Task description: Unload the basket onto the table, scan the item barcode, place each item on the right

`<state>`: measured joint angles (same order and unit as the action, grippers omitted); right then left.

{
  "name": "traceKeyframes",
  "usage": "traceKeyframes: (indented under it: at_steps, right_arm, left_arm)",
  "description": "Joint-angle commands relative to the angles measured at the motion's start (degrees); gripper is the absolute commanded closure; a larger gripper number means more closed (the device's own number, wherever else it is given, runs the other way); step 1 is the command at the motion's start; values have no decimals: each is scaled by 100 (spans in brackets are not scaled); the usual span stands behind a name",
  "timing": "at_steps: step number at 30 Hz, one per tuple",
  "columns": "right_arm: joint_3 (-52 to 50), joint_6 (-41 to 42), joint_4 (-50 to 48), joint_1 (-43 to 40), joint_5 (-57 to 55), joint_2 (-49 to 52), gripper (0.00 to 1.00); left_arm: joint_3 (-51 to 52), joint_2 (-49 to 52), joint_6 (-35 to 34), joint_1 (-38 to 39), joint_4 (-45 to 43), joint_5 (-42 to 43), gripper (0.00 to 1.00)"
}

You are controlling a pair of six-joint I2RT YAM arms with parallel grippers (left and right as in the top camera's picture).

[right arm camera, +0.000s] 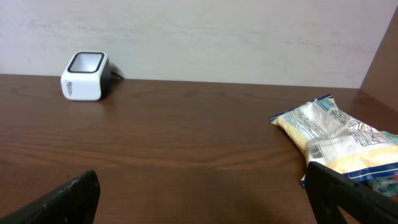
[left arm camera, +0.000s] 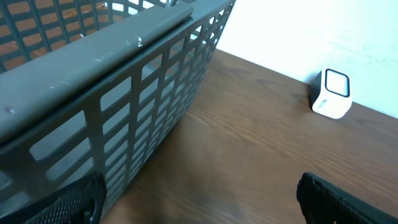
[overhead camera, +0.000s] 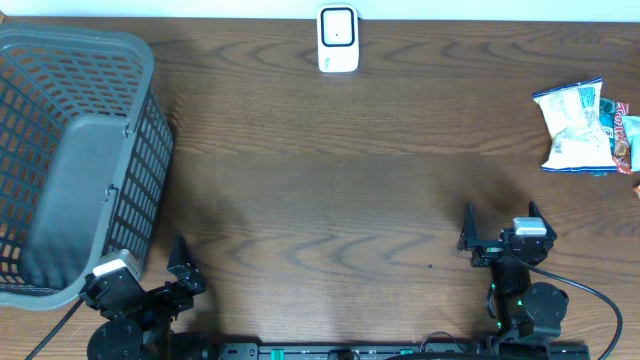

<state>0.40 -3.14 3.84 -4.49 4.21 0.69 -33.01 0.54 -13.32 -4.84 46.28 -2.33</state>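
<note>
Two units: left hand [left arm camera: 200, 208], right hand [overhead camera: 502, 220], both released, empty. Bag [overhead camera: 575, 125]: on bench [overhead camera: 330, 180], ahead-right of right hand. Scanner [overhead camera: 338, 38]: far ahead-left. Risk: slick film may slip; wrong face shown, scan fails.

Overhead: straight down on the whole table [overhead camera: 330, 190]. Wrist views: low, close behind left gripper [left arm camera: 199, 186] and right gripper [right arm camera: 202, 177], facing forward; all three share the scanner [overhead camera: 338, 38] far ahead of both.

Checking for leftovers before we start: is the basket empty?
Empty: the overhead view shows only the bare grey floor inside the basket; the snack bag lies out on the table.
</note>
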Motion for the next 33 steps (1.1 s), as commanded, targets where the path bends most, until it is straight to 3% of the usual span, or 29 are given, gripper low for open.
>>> traceKeyframes:
  at_steps: [1,27,33]
  right_arm:
    - [-9,92,24,-24,-22,-37,1]
    - [-9,92,24,-24,-22,-37,1]
    - [-9,92,24,-24,-22,-37,1]
  left_arm:
    - [-7,-35,11,-28,0,-70,2]
    - [2,-37,-57,22,31,-284,2]
    - [761,-37,-284,111,-1674,-337,2]
